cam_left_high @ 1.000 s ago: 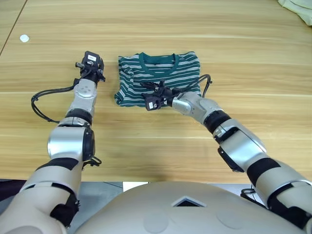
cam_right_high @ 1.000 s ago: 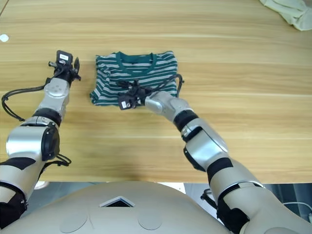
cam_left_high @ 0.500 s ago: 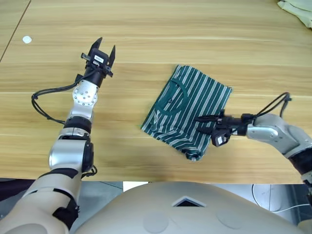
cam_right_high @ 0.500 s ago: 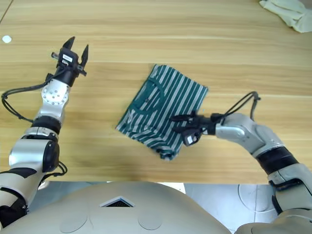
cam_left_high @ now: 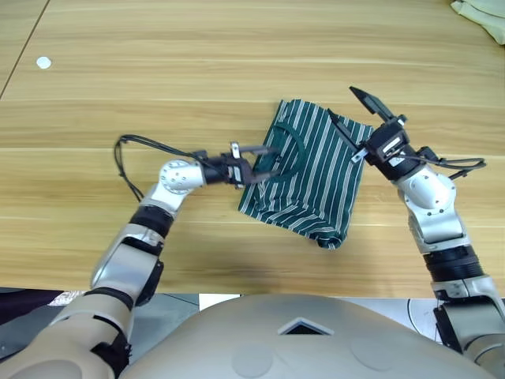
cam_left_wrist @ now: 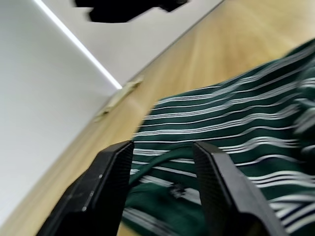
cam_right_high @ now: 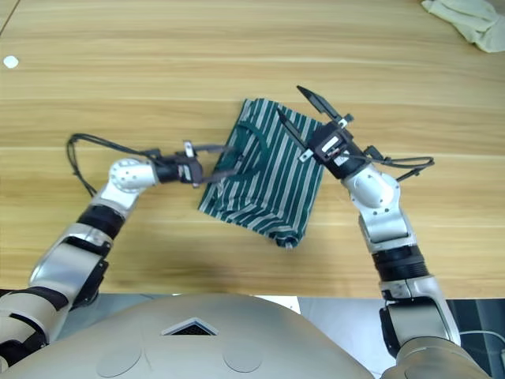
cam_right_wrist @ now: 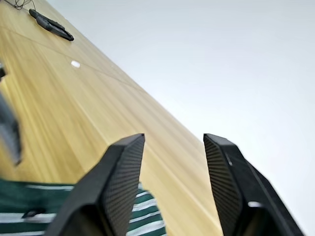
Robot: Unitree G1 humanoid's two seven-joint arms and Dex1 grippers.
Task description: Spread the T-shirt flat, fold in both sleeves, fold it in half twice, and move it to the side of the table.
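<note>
Fabric first: the T-shirt [cam_left_high: 312,178] lies as a folded striped packet just right of the middle of the left eye view, flat on the worktop [cam_left_high: 237,63]. It sits skewed to the worktop's boards. Its long axis runs steeply from the upper right corner down toward the lower middle, and the stripes follow that line.

My left end effector [cam_left_high: 268,163] is low at the packet's left edge, pointing toward the right of the frame. Its fingers [cam_left_wrist: 106,182] are spread, and in the left wrist view the dark collar band lies in the gap between them, not yet pinched. My right end effector [cam_left_high: 341,103] hangs above the packet's upper right corner, tilted up and away from the cloth, with its fingers [cam_right_wrist: 118,182] also spread and nothing between them.

I judge the folds done and the carry to the side as what remains. The left end effector is the nearer one: the shirt lies a short way below its fingertips, while the right would have to drop down onto the corner before it could help. The left approaches the packet across its long axis, at the collar side. A pinch there might catch only the collar and top layer, so a pull could drag the folds open. A pale cloth [cam_left_high: 481,12] lies in the upper right corner, well apart.
</note>
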